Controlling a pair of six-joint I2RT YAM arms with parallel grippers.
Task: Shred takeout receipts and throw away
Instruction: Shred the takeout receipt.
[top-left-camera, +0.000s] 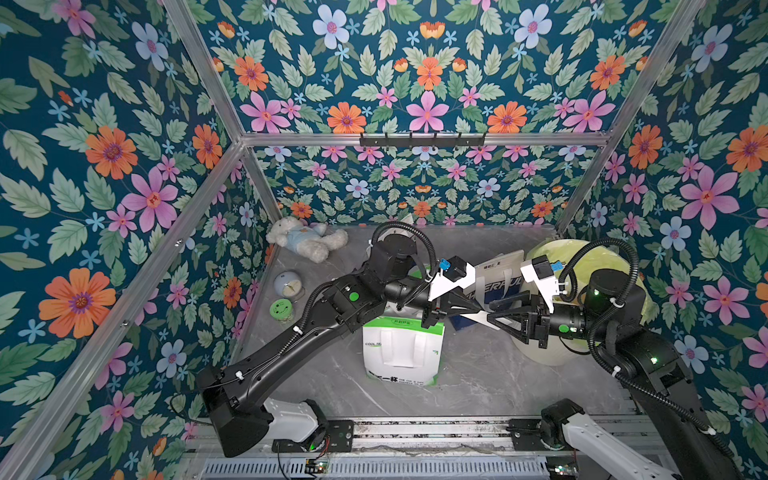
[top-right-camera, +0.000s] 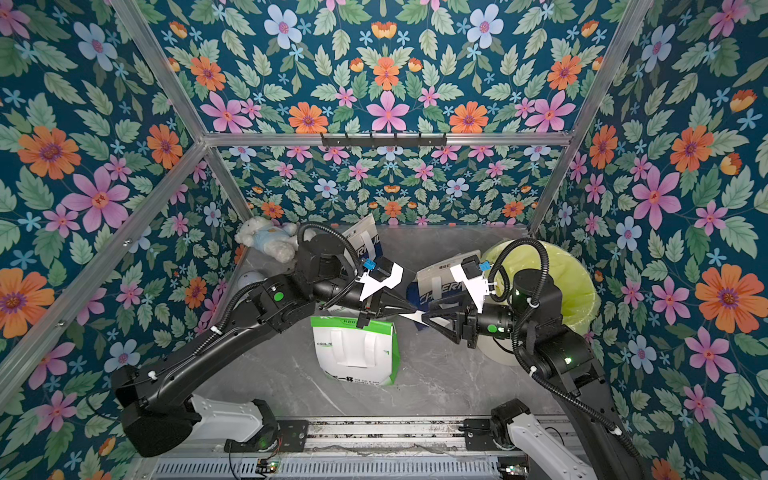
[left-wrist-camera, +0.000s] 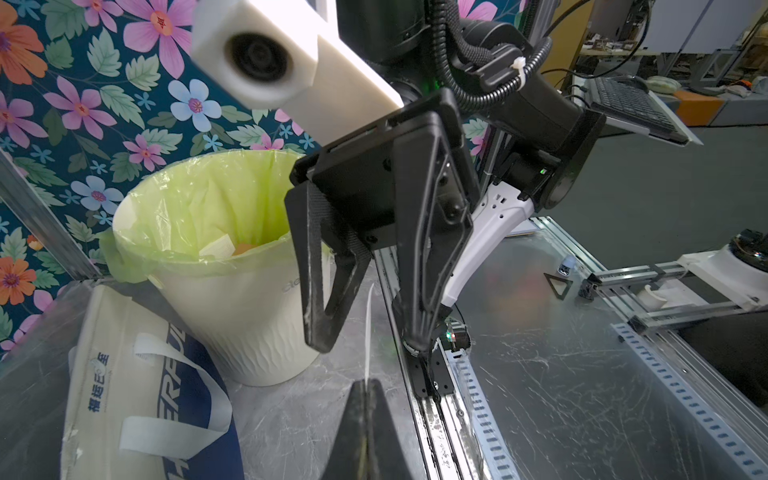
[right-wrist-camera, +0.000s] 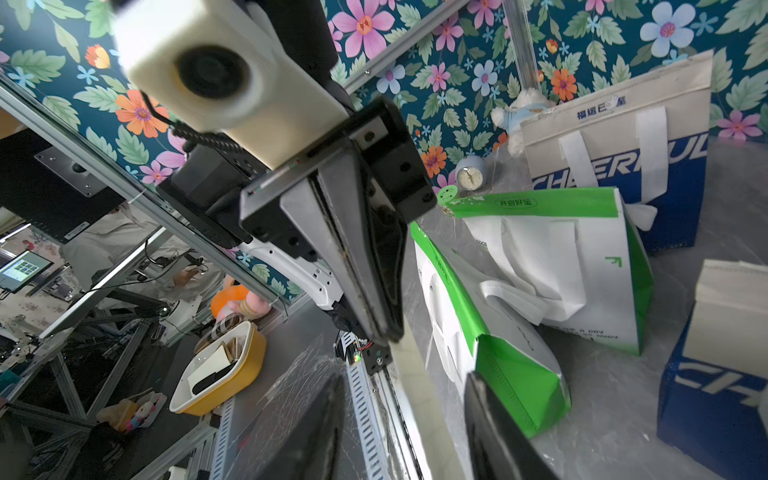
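Note:
A strip of takeout receipt, white and thin, hangs in the air between my two grippers above the table, near the bin. My left gripper is shut on one end of it; in the left wrist view the paper shows edge-on, rising out of the pressed fingertips. My right gripper faces it tip to tip with its jaws apart. The strip runs between its fingers without either pad pressing it. Other receipts do not show.
A white bin with a yellow-green liner stands at the right, scraps inside. A white-and-green bag stands below the grippers, with a white-and-blue bag behind them. A plush bear, a small clock and a green round box lie at the left.

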